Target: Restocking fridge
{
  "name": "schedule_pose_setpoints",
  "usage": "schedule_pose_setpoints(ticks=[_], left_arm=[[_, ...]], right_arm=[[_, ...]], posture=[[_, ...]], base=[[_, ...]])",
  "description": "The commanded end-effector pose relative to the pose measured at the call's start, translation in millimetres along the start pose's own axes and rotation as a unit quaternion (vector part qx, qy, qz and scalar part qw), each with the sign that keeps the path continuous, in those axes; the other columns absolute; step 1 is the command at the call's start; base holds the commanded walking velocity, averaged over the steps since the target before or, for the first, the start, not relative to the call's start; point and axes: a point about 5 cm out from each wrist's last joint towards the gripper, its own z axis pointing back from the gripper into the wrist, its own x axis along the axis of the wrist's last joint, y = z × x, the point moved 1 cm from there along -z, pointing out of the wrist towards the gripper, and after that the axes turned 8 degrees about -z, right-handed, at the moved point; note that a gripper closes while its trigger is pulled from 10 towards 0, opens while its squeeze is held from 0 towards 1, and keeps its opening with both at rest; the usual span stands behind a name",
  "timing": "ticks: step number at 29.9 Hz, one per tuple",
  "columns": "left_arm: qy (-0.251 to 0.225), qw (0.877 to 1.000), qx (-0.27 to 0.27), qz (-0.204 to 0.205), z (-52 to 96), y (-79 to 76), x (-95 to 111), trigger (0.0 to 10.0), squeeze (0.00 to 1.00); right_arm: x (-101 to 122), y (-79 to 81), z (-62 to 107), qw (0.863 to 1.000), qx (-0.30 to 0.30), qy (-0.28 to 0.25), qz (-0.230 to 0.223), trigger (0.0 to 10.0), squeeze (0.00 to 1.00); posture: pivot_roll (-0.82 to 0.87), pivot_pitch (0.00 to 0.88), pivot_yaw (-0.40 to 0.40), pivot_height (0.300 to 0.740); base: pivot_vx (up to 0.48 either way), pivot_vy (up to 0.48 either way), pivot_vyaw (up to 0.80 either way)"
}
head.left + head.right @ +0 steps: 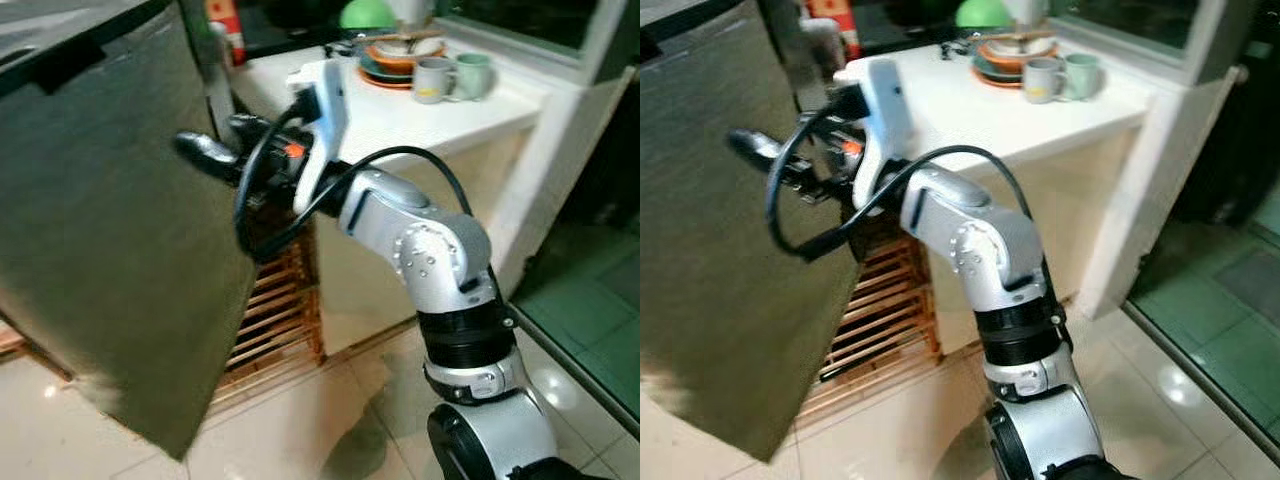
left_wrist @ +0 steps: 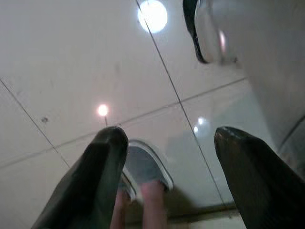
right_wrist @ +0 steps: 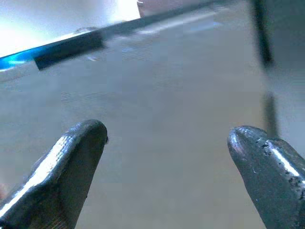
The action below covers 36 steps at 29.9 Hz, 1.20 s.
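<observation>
Against the fridge door (image 1: 110, 230), my right gripper (image 3: 167, 143) is spread wide, holding nothing, fingertips close to the grey face. Judgement: press flat and steady to swing it. Left gripper (image 2: 171, 167) hangs wide over floor, idle. Behind: desk (image 1: 400, 110), mugs (image 1: 452, 78).

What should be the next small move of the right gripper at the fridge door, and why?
Probably a short push forward with the right gripper against the fridge door. Its fingers are open and empty, and the right wrist view shows them facing the flat grey door panel with nothing between them. The door stands at an angle beside the white counter, so pushing seems more fitting than grasping.
</observation>
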Motion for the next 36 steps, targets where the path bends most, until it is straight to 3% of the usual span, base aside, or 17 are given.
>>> schedule_pose_setpoints(ticks=[1, 5, 9, 11, 12, 14, 17, 19, 22, 23, 24, 25, 26, 27, 28, 31, 36], left_arm=[[-0.068, 0.998, 0.014, -0.003, 3.9, 3.4, 33.1, 10.0, 0.00], [-0.147, 0.989, 0.017, 0.005, 12.2, 5.7, 71.0, 10.0, 0.00], [-0.236, 0.971, 0.033, 0.014, 27.7, 15.2, 114.3, 10.0, 0.00], [-0.256, 0.966, 0.039, 0.012, 32.2, 17.7, 124.1, 10.0, 0.00], [-0.315, 0.947, 0.051, 0.023, 47.8, 38.0, 148.1, 10.0, 0.00], [-0.366, 0.928, 0.067, 0.038, 66.0, 68.1, 164.8, 10.0, 0.00], [-0.442, 0.891, 0.095, 0.044, 93.7, 91.8, 189.4, 10.0, 0.00], [-0.516, 0.849, 0.093, 0.062, 121.1, 95.5, 213.3, 10.0, 0.00], [-0.631, 0.769, 0.100, 0.036, 181.3, 84.6, 247.6, 10.0, 0.00], [-0.631, 0.769, 0.100, 0.036, 181.3, 84.6, 247.6, 10.0, 0.00], [-0.661, 0.744, 0.093, 0.028, 200.3, 76.4, 255.7, 10.0, 0.00], [-0.681, 0.728, 0.073, 0.031, 213.8, 69.8, 261.0, 10.0, 0.00], [-0.706, 0.705, 0.058, 0.031, 230.0, 62.8, 266.1, 10.0, 1.00], [-0.721, 0.690, 0.048, 0.032, 240.1, 58.6, 268.1, 10.0, 1.00], [-0.727, 0.685, 0.035, 0.030, 245.7, 53.8, 269.6, 10.0, 1.00], [-0.729, 0.683, 0.029, 0.036, 250.1, 46.5, 268.9, 10.0, 1.00], [-0.720, 0.692, 0.032, 0.034, 246.5, 43.5, 262.5, 10.0, 1.00]], right_arm=[[-7.4, -12.6, 12.1, 0.999, -0.039, 0.014, 0.015, 10.0, 0.00], [-21.9, -42.6, 33.4, 0.990, -0.125, 0.036, 0.050, 10.0, 0.00], [-40.9, -75.3, 58.6, 0.963, -0.234, 0.060, 0.120, 10.0, 0.00], [-46.3, -80.7, 65.0, 0.959, -0.251, 0.062, 0.115, 10.0, 0.00], [-57.4, -96.1, 82.7, 0.944, -0.300, 0.067, 0.120, 10.0, 0.00], [-64.1, -105.9, 95.4, 0.934, -0.333, 0.065, 0.112, 10.0, 0.00], [-69.4, -114.4, 107.6, 0.922, -0.364, 0.058, 0.120, 10.0, 0.00], [-70.1, -118.2, 113.7, 0.912, -0.379, 0.056, 0.146, 10.0, 0.00], [-71.2, -126.9, 125.3, 0.892, -0.423, 0.038, 0.156, 10.0, 0.00], [-71.2, -126.9, 125.3, 0.892, -0.423, 0.038, 0.156, 10.0, 0.00], [-69.9, -128.6, 128.5, 0.889, -0.432, 0.022, 0.152, 10.0, 0.00], [-68.6, -129.4, 130.5, 0.886, -0.438, 0.010, 0.150, 10.0, 0.00], [-66.8, -129.9, 133.4, 0.883, -0.445, -0.005, 0.151, 10.0, 0.00], [-66.0, -130.2, 135.1, 0.880, -0.449, -0.014, 0.152, 10.0, 0.00], [-65.3, -130.8, 137.3, 0.876, -0.456, -0.020, 0.156, 10.0, 1.00], [-59.8, -130.7, 142.4, 0.869, -0.466, -0.051, 0.159, 10.0, 1.00], [-59.6, -133.4, 147.6, 0.857, -0.483, -0.046, 0.176, 10.0, 1.00]], posture=[[-0.19, 0.000, 0.090, 0.740], [-0.18, 0.000, 0.080, 0.740], [-0.16, 0.000, 0.072, 0.740], [-0.16, 0.000, 0.071, 0.740], [-0.14, 0.000, 0.069, 0.740], [-0.13, 0.000, 0.068, 0.740], [-0.12, 0.000, 0.065, 0.740], [-0.12, 0.000, 0.064, 0.740], [-0.11, 0.000, 0.055, 0.740], [-0.11, 0.000, 0.055, 0.740], [-0.11, 0.000, 0.055, 0.740], [-0.10, 0.000, 0.052, 0.740], [-0.10, 0.000, 0.054, 0.740], [-0.10, 0.000, 0.055, 0.740], [-0.10, 0.000, 0.059, 0.740], [-0.11, 0.000, 0.064, 0.740], [-0.12, 0.000, 0.066, 0.740]], base=[[0.000, 0.000, 0.00], [0.000, 0.000, 0.00], [0.000, 0.000, 0.00], [0.000, 0.000, 0.00], [0.000, 0.000, 0.00], [0.000, 0.000, 0.00], [0.000, 0.000, 0.00], [0.000, 0.000, 0.00], [0.000, 0.000, 0.00], [0.000, 0.000, 0.00], [0.000, 0.000, 0.00], [0.000, 0.000, 0.00], [0.000, 0.000, 0.00], [0.000, 0.000, 0.00], [0.000, 0.000, 0.00], [0.000, 0.000, 0.00], [0.000, 0.000, 0.00]])
